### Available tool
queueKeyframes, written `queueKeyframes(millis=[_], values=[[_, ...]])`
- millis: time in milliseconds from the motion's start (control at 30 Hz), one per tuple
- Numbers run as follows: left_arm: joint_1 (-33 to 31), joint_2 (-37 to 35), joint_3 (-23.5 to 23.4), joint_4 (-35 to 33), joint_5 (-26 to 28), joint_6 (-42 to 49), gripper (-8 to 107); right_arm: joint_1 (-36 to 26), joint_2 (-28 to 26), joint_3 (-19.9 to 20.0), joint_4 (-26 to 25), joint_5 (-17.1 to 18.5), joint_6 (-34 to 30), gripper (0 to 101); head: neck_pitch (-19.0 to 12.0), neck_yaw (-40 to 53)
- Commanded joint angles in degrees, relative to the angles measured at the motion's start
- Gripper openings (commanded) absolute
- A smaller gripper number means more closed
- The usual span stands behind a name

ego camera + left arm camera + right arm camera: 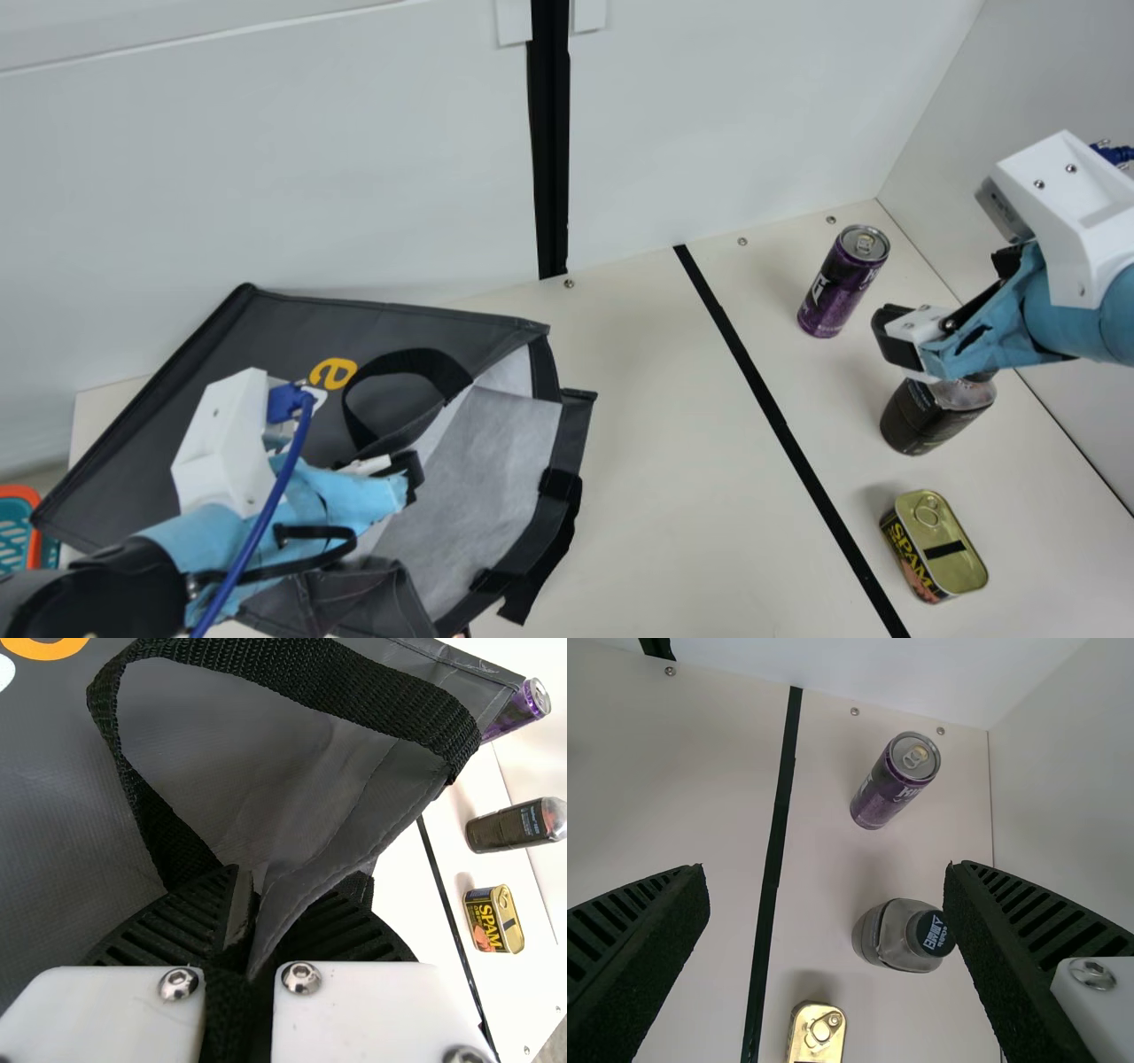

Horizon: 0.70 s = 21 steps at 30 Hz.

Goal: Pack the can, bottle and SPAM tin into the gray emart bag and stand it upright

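Observation:
In the main view my left gripper (406, 477) is at the opening of the gray bag (266, 425), which lies on its side, mouth to the right. My left gripper (270, 926) is shut on the bag's rim, near a handle loop (310, 678). My right gripper (950, 299) hangs above the right of the table; in its wrist view the gripper (827, 877) stands open and empty. Below it are the purple can (837, 288), upright, and the dark bottle (926, 421), partly hidden by the gripper. The SPAM tin (939, 549) stands nearer the front.
A black tape line (771, 408) crosses the table between the bag and the three items. White walls rise at the back and right. An orange and teal basket (34, 540) sits at the far left edge.

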Motion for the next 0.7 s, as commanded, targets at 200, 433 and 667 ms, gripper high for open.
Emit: queueKeyframes(millis=[200,433,667], values=[[0.0,0.0,0.0,0.0,0.0,0.0,-8,0.0,0.0,0.0,0.0,0.0,0.0,95,-1.3,0.0],[0.0,0.0,0.0,0.0,0.0,0.0,-8,0.0,0.0,0.0,0.0,0.0,0.0,95,-1.3,0.0],[0.0,0.0,0.0,0.0,0.0,0.0,-8,0.0,0.0,0.0,0.0,0.0,0.0,95,-1.3,0.0]])
